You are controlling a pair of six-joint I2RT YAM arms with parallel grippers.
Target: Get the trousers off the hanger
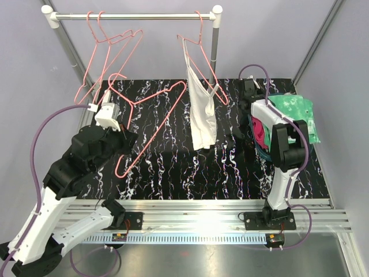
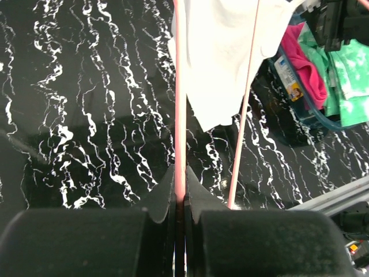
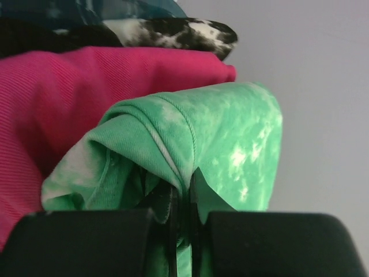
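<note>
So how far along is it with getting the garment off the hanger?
Done: the pink hanger clamped in the left gripper is bare. In hand: the right gripper is shut on a fold of the green garment, beside the pink cloth at the basket, not yet released. Left: let go of it and put the hanger down. A white garment hangs on another hanger on the rail.

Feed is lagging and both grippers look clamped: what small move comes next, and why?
Probably open the right gripper: it pinches the mottled green garment already lying atop the dark-rimmed basket, while the left gripper holds a bare pink wire hanger.
</note>
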